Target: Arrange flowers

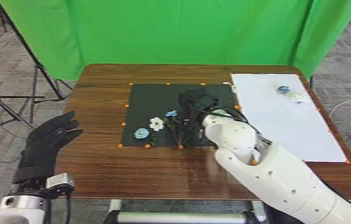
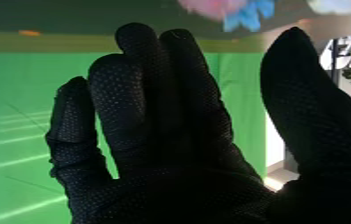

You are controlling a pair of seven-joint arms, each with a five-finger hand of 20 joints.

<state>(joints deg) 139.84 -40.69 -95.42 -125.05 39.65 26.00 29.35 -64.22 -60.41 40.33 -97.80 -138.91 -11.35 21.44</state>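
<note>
Partly curled, mesh-gloved right hand near a rounded white flower

Soft light covers the table, while pale streaks slant across the green backdrop in the right wrist view.

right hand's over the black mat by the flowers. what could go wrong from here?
The right hand is close to a small blue flower, so a leftward sweep might knock it. That flower sits near the white flower, so lifting either could drag the other.
</note>
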